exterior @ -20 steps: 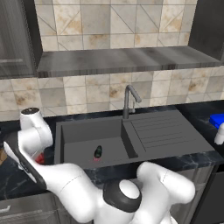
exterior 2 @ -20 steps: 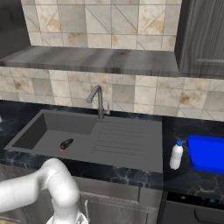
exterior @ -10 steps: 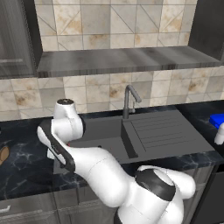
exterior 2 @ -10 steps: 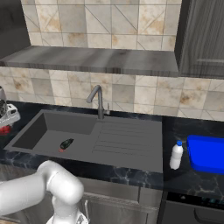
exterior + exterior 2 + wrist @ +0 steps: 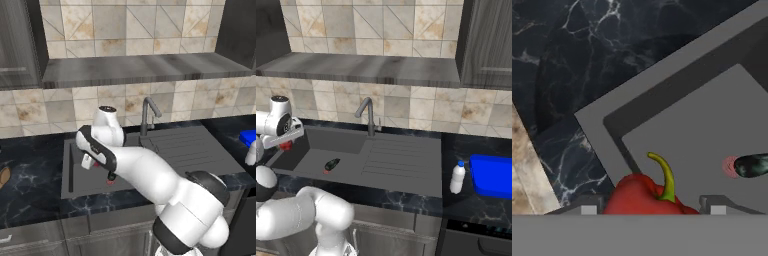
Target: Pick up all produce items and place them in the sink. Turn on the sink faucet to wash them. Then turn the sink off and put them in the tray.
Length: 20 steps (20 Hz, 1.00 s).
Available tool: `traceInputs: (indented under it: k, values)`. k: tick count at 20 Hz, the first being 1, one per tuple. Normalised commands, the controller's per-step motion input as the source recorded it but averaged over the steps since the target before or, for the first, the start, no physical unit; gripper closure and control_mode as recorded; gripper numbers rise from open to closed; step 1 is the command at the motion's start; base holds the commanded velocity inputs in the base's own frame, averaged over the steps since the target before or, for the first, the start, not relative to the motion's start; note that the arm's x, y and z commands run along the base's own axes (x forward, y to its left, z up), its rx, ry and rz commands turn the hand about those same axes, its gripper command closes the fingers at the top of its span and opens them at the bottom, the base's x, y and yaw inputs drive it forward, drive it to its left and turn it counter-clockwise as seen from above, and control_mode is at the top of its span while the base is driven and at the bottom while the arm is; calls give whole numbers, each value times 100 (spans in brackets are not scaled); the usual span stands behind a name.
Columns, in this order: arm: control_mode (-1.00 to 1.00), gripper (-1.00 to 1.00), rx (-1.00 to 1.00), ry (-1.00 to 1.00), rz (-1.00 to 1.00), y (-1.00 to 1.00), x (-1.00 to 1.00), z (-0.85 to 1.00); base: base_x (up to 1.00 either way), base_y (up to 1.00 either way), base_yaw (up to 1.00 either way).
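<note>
Red pepper [image 5: 647, 197] w/ a curved green stem sits pinched between my finger tips, so my claw [image 5: 286, 145] is closed on it at a fairly wide spread, since the thing is bulky. I hold it from above w/ the stem facing my camera; that keeps it steady while I carry it over the sink [image 5: 406, 170]. In the right base view the claw hangs above the basin's left end, red showing under it. In the left base view the same red shows below my hand [image 5: 111, 178], over the basin floor.

Dark green-black oval [image 5: 332, 164] already lies on the basin floor, right by the small red drain mark [image 5: 730, 167], apart from my pepper. So one produce piece is in, this one is the 2nd, not yet let go.

Faucet [image 5: 367, 114] stands behind the basin, spout bent over it, so both pieces should end up under the stream. Blue tray [image 5: 492, 176] waits well off to the right, past the white bottle [image 5: 457, 177], for the last step.
</note>
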Motion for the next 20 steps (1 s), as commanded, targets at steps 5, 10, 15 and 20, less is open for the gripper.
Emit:
traceInputs:
  k: [5, 10, 15, 20]
  values:
    - [-100, 100, 1, 4, -12, -61, 41, -2, 0, 0, 0]
    - [-100, 100, 0, 11, -17, -34, 61, -14, 0, 0, 0]
    - [-100, 100, -1, 9, -19, -19, 42, -28, 0, 0, 0]
    - [-100, 100, -3, 2, -21, -17, 19, -37, 0, 0, 0]
